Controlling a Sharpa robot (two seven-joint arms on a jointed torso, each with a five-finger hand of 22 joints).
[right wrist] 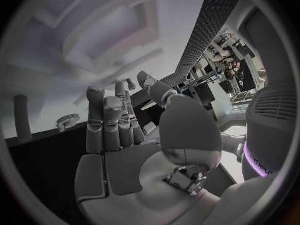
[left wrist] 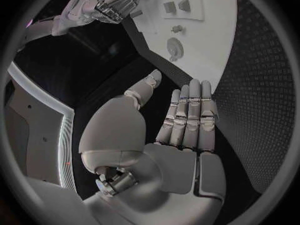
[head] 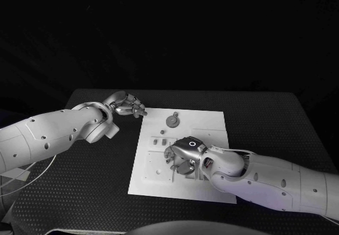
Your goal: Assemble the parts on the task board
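You have a flat white rectangular task board (head: 185,161) at frame centre on a black, finely dotted table mat (head: 84,181). A round grey disc part (head: 172,118) lies near the board's upper edge, with small grey block parts (head: 153,140) below it. Your silver left hand (head: 127,105) hangs off the board's upper-left corner, its fingers straight, apart from the thumb, holding nothing. Your silver right hand (head: 183,155) rests over the board's middle; it grips nothing.

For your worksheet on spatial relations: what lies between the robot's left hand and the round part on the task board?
In the head view, only bare task board separates left hand from round part.
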